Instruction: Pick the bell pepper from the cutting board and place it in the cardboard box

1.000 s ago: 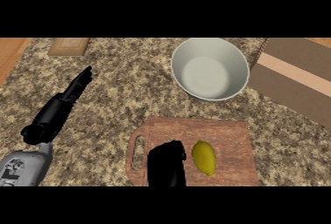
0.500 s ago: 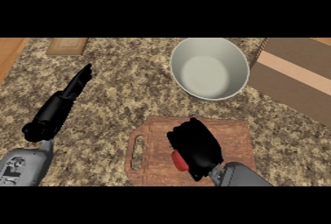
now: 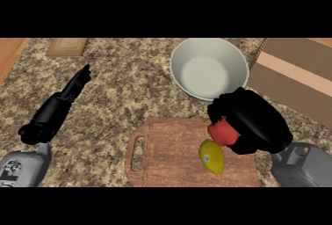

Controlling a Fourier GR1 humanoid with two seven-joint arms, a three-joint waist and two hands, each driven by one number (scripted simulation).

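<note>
right hand [image 3: 253, 123]: curled round the pepper [image 3: 222, 133], over the upper right corner of the board [image 3: 170, 151], just below the bowl [image 3: 209, 66].
change: half a second back, low over the middle of the board; now up and to the right, pepper carried along.
uncovered: yellow fruit [image 3: 212, 157], hidden under the hand a moment ago, again plain on the right half of the board, just below the pepper and apart from it.
pepper now: in the hand, only a red patch showing at the thumb side; by the look of it clear of the board, though not certain from above.
meaning: pick apparently done; carry under way; box [image 3: 292, 74] up and to the right, near the hand, with the rim of the bowl to be skirted on the way; placing not yet done.
left hand [image 3: 70, 91]: released, fingers straight, resting over the counter [image 3: 130, 92] at the left, same as before.
count, hands: two.
count, peppers: one.
count, yellow fruit: one.
count, boards: one, with a handle slot at its left end.
count, bowls: one, white, nothing seen inside.
count, boxes: one, partly cut off by the right edge.
count, other: one tan block [image 3: 66, 46] at the far left of the counter.
</note>
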